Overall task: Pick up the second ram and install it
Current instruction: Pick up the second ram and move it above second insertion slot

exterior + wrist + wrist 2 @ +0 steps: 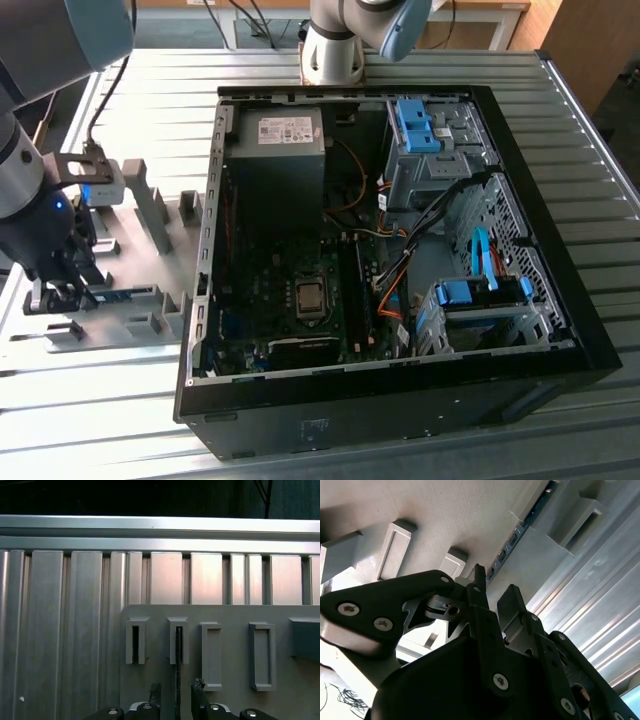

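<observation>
So the second ram (pixel 125 294) is a slim blue stick with dark chips, standing on its long edge in the grey holder's (pixel 120 335) slots, outside the PC case on the exterior view's left.

i'm looking at a robotics lab bench, not a home or an office desk. a ribbed aluminium table (pixel 570 120) is carrying everything. in the exterior view an open desktop computer case (pixel 400 412) is lying on its side in the middle, showing its motherboard (pixel 290 300) and power supply (pixel 278 160). at nine o'clock a grey fixture plate (pixel 140 265) with raised slotted holders is sitting on the table. at twelve o'clock the robot arm's base (pixel 335 55) is standing at the table's edge, with wooden furniture (pixel 590 40) and loose cables (pixel 245 15) showing behind it.
</observation>
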Controlling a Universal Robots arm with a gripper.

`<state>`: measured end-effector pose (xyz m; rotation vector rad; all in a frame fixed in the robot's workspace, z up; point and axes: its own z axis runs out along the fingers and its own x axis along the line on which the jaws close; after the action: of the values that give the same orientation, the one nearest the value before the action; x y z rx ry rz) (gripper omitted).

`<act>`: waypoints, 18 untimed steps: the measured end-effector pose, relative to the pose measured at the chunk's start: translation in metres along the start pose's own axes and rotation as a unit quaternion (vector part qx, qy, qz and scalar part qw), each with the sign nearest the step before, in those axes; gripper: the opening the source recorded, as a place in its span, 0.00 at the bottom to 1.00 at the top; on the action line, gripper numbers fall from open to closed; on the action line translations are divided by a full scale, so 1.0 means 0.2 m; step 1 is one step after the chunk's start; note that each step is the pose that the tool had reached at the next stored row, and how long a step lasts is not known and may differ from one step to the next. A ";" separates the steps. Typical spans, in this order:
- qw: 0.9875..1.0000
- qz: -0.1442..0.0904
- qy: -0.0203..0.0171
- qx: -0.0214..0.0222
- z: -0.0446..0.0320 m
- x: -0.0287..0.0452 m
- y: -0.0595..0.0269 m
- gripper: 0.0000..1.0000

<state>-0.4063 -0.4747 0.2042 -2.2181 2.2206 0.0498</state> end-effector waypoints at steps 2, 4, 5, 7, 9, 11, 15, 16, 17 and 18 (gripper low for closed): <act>1.000 -0.002 0.001 0.000 0.011 0.000 0.000 0.37; 1.000 -0.002 0.001 0.000 0.011 0.000 0.000 0.37; 1.000 -0.002 0.001 0.000 0.011 0.000 0.000 0.37; 1.000 -0.003 0.001 0.000 0.012 0.000 0.000 0.37; 1.000 -0.003 0.001 0.000 0.013 0.000 0.000 0.37; 1.000 -0.004 0.001 0.000 0.021 0.000 -0.001 0.37; 1.000 -0.005 0.001 0.000 0.027 -0.002 -0.003 0.37; 1.000 -0.005 0.001 0.000 0.028 -0.005 -0.003 0.37; 1.000 -0.005 0.001 0.000 0.030 -0.008 -0.003 0.37; 1.000 -0.006 0.001 0.000 0.032 -0.009 -0.003 0.37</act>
<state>-0.4058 -0.4727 0.1978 -2.2314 2.2094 0.0474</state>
